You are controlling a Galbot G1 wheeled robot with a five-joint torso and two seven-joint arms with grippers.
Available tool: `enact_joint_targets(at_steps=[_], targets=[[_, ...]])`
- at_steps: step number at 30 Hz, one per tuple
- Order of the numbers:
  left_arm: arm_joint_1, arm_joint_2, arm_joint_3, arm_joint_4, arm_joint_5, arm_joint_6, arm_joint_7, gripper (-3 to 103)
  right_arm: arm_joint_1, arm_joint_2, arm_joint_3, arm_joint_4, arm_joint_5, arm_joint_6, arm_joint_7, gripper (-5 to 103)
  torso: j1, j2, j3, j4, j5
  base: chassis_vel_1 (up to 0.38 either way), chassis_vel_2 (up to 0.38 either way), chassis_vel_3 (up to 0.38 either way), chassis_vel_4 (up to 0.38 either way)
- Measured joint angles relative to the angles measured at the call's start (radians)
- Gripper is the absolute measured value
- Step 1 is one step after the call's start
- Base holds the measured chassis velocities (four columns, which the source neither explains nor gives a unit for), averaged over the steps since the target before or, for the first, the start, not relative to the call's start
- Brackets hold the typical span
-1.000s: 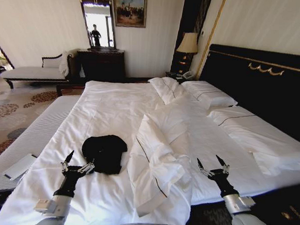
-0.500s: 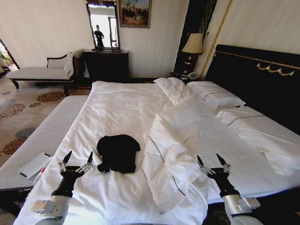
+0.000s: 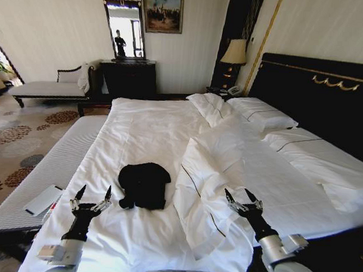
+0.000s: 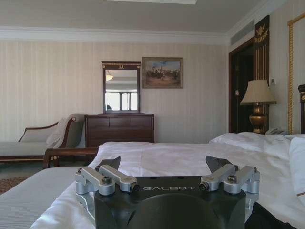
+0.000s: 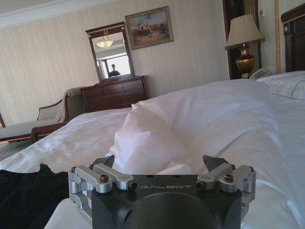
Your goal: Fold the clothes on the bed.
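Note:
The clothes, a black T-shirt (image 3: 144,185), lie crumpled on the white duvet near the foot of the bed (image 3: 140,128). A corner of the black fabric (image 5: 26,198) also shows in the right wrist view, and a dark sliver (image 4: 267,218) in the left wrist view. My left gripper (image 3: 92,194) hovers open over the duvet, just left of the shirt and nearer to me. My right gripper (image 3: 243,196) is open above the bunched fold of the duvet (image 3: 209,185), to the right of the shirt. Both hold nothing.
A grey bench (image 3: 43,173) runs along the bed's left side with a flat white object (image 3: 42,200) on it. Pillows (image 3: 254,114) and a dark headboard (image 3: 320,93) lie to the right. A chaise (image 3: 46,88), dresser (image 3: 128,77) and lamp (image 3: 234,54) stand at the far wall.
The camera swung between the first two frames, shifting the whole scene right. Since half a second ago my right gripper has moved left over the bunched duvet. The shirt lies as before.

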Motion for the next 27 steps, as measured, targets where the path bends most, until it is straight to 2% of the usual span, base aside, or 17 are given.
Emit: enact_joint_targets(at_steps=[5, 13, 22, 27], targets=[[-0.003, -0.008, 0.004, 0.007, 0.006, 0.003, 0.0, 100, -0.002, -0.025, -0.025, -0.013, -0.001, -0.016, -0.004, 100, 0.0, 0.0, 0.0, 0.0, 0.0004, 0.0, 0.0, 0.0, 0.0], [-0.007, -0.01, 0.007, 0.013, 0.01, 0.006, 0.0, 100, 0.0, -0.055, -0.041, -0.057, -0.064, -0.008, -0.005, 100, 0.0, 0.0, 0.0, 0.0, 0.0002, 0.0, 0.0, 0.0, 0.0], [-0.01, -0.007, 0.002, 0.014, 0.004, 0.007, 0.0, 100, 0.014, -0.068, -0.021, -0.098, -0.103, -0.006, 0.028, 100, 0.0, 0.0, 0.0, 0.0, 0.0003, 0.0, 0.0, 0.0, 0.0], [-0.018, -0.005, 0.005, 0.011, 0.006, 0.014, -0.002, 100, -0.005, -0.063, -0.028, -0.1, -0.13, -0.038, 0.036, 100, 0.0, 0.0, 0.0, -0.0002, 0.0002, 0.0, 0.0, 0.0, 0.0]])
